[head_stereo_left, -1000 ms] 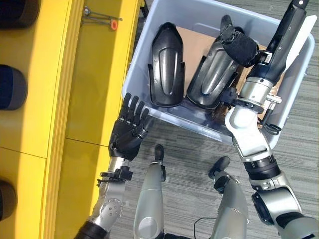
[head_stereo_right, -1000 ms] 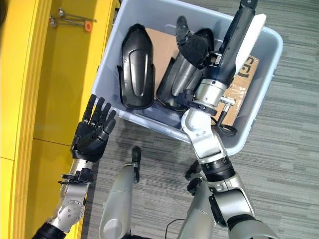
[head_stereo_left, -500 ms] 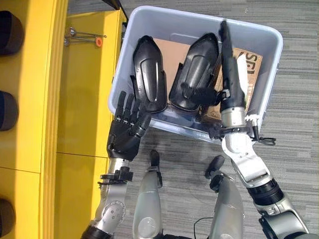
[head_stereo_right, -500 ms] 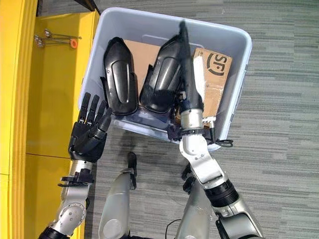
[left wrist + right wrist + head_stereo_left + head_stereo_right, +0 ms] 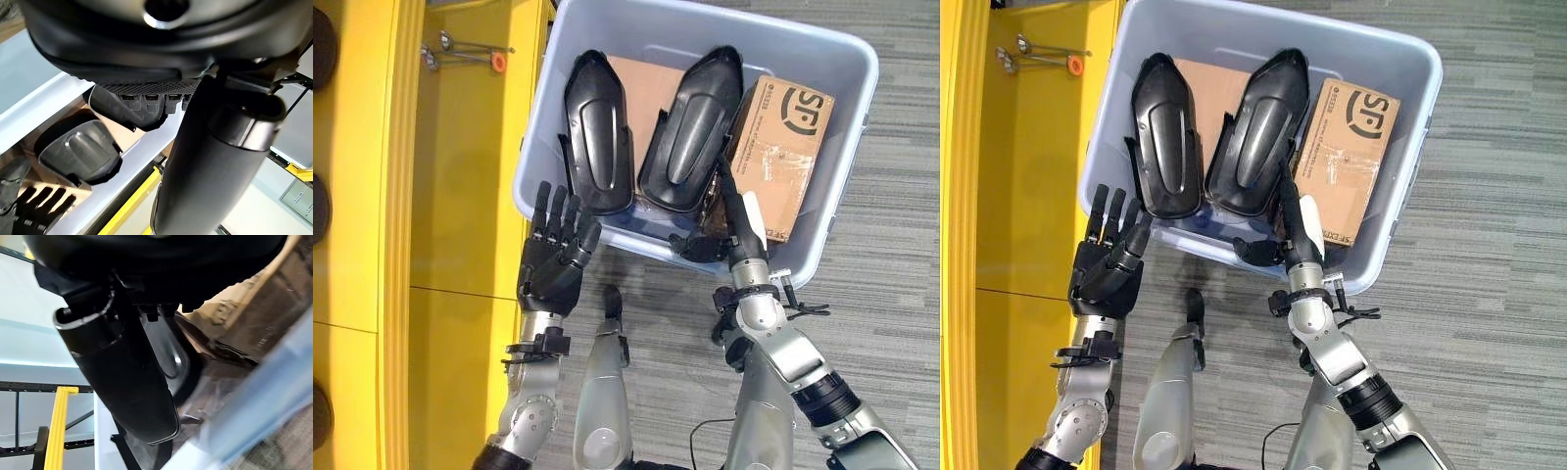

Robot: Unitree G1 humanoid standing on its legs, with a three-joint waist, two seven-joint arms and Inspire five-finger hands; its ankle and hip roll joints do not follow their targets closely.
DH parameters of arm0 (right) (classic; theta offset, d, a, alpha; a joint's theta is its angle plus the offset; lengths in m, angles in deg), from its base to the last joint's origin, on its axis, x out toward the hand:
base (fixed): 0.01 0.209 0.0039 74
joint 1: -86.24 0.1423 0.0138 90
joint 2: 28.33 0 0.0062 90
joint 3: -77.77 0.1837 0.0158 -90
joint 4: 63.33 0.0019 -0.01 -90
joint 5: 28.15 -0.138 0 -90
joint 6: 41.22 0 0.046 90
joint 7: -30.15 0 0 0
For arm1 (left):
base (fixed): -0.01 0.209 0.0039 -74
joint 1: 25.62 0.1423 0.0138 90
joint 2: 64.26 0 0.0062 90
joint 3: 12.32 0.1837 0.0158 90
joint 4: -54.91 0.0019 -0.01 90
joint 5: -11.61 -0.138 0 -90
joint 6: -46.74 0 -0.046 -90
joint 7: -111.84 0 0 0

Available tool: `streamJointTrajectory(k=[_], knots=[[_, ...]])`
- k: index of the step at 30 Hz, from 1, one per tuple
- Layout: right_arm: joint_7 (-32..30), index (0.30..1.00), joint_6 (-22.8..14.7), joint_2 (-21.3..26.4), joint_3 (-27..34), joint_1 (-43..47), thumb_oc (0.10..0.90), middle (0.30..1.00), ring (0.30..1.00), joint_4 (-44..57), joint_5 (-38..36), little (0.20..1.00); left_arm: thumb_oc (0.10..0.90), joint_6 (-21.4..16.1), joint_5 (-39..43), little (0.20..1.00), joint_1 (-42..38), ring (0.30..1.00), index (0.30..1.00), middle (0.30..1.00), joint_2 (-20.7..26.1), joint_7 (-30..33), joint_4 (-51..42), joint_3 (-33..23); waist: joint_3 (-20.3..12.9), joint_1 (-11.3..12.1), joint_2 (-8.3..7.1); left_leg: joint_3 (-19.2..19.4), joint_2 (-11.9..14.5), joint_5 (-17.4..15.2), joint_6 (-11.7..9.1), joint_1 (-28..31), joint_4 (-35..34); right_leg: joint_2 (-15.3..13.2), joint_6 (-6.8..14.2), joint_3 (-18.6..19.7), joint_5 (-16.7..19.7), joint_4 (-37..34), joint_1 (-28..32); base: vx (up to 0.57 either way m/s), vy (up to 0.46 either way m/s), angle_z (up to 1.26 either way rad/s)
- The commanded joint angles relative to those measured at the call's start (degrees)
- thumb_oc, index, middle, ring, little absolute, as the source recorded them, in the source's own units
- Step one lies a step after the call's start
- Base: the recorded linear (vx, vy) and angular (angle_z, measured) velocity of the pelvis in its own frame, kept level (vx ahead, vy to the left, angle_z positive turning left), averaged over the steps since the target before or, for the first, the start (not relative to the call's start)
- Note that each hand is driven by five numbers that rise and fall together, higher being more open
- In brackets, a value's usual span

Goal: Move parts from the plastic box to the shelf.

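right robot hand (image 5: pixel 724 230): fingers straight, held nothing, at near wall of plastic box (image 5: pixel 862 147) | left robot hand (image 5: pixel 553 264): spread, outside box | two black parts (image 5: pixel 597 137) just ahead, in box | tip: reach deeper, curl round one part | shelf (image 5: pixel 470 176) off to left

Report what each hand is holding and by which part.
Nothing is held. The left hand hovers open outside the grey plastic box; the right hand reaches straight-fingered inside, between a black moulded part and the brown cardboard carton.
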Motion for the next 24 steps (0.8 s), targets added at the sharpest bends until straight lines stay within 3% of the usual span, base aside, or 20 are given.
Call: streamJointTrajectory(k=[1, 3, 6, 8, 9, 11, 14, 19, 24], knots=[[-2.47, 1.000, -6.81, 0.32, 1.84, 5.61, 0.900, 1.000, 1.000, 10.40, 6.06, 1.000, 0.900, -5.52, -5.72, 1.000, -0.72, 1.000, 1.000, 1.000, 0.61, 1.23, -9.85, -3.58, -0.80, 0.80, 2.60, 3.61, -0.01, 5.15, 2.78, -1.59, -7.43, -1.36, 7.06, 2.02, -4.24, 4.73, 1.62, -0.06, -0.048, 0.06], [-0.42, 1.000, -6.58, 0.37, 1.23, 7.32, 0.900, 1.000, 1.000, 10.97, 4.90, 1.000, 0.900, -4.62, -15.09, 1.000, -0.88, 1.000, 1.000, 1.000, 1.15, 2.17, -10.10, -3.34, -0.80, 1.39, 3.51, 3.22, -0.36, 5.45, 2.77, -3.41, -6.96, -1.55, 6.66, 2.10, -5.19, 6.84, -0.46, -0.05, 0.027, 0.10], [0.00, 1.000, -8.40, 1.95, 1.71, 7.20, 0.900, 1.000, 1.000, 12.69, 5.24, 1.000, 0.900, -5.21, -13.49, 1.000, 0.08, 1.000, 1.000, 1.000, 2.02, 2.65, -10.41, -3.78, -0.80, 1.17, 3.51, 2.96, -1.38, 4.37, 2.35, -2.89, -7.30, -2.41, 7.70, 2.75, -6.04, 6.88, -0.13, -0.05, 0.015, 0.04], [0.47, 1.000, -9.12, 2.45, 2.09, 8.17, 0.900, 1.000, 1.000, 16.43, 10.54, 1.000, 0.900, -4.55, -11.07, 1.000, 0.10, 1.000, 1.000, 1.000, 1.80, 0.60, -10.13, -4.45, -0.80, 1.27, 3.90, 2.38, -0.75, 6.07, 2.34, -6.34, -7.50, -1.83, 7.13, 3.35, -4.67, 7.27, -3.69, -0.12, -0.016, 0.07], [0.93, 1.000, -7.18, 2.18, 1.67, 9.06, 0.900, 1.000, 1.000, 16.91, 12.74, 1.000, 0.900, -4.76, -10.61, 1.000, 0.14, 1.000, 1.000, 1.000, 1.25, -0.20, -10.33, -4.04, -0.80, 1.28, 4.13, 2.65, -0.63, 6.05, 2.27, -6.49, -7.56, -1.67, 6.91, 3.69, -5.11, 7.73, -4.17, -0.08, 0.024, 0.04], [0.28, 1.000, -6.95, 2.16, 1.34, 10.17, 0.900, 1.000, 1.000, 16.59, 15.89, 1.000, 0.900, -5.13, -9.98, 1.000, 0.05, 1.000, 1.000, 1.000, 0.96, -0.82, -10.40, -3.69, -0.80, 1.37, 4.34, 2.86, -0.71, 5.80, 2.30, -6.68, -7.33, -1.83, 6.83, 3.73, -5.27, 7.86, -4.56, -0.03, 0.038, -0.04], [-0.83, 1.000, -10.38, 3.01, 1.19, 11.71, 0.900, 1.000, 1.000, 16.37, 22.16, 1.000, 0.900, -5.21, -10.24, 1.000, 0.06, 1.000, 1.000, 1.000, 1.39, -0.19, -10.17, -3.25, -0.80, 1.65, 4.37, 2.82, -0.78, 5.49, 2.21, -7.06, -6.75, -2.30, 6.94, 3.17, -4.96, 7.54, -4.60, -0.03, 0.014, -0.05], [2.17, 1.000, -5.75, 3.02, -0.59, 15.81, 0.900, 1.000, 1.000, 15.88, 31.23, 1.000, 0.900, -5.06, -10.63, 1.000, -0.35, 1.000, 1.000, 1.000, 1.36, -0.61, -9.48, -2.52, -0.80, 2.59, 5.10, 2.52, -1.33, 5.45, 2.24, -7.49, -6.74, -2.66, 6.99, 2.85, -4.80, 7.60, -4.85, 0.00, -0.003, 0.01], [3.46, 1.000, -4.33, 4.28, -2.73, 18.29, 0.900, 1.000, 1.000, 14.08, 35.58, 1.000, 0.900, -5.09, -9.24, 1.000, -0.20, 1.000, 1.000, 1.000, 1.83, -4.10, -8.62, -2.27, -0.80, 3.70, 5.45, 2.11, -1.63, 5.79, 2.24, -7.48, -7.48, -3.14, 7.25, 2.10, -4.70, 7.21, -4.41, -0.01, -0.034, 0.05]])
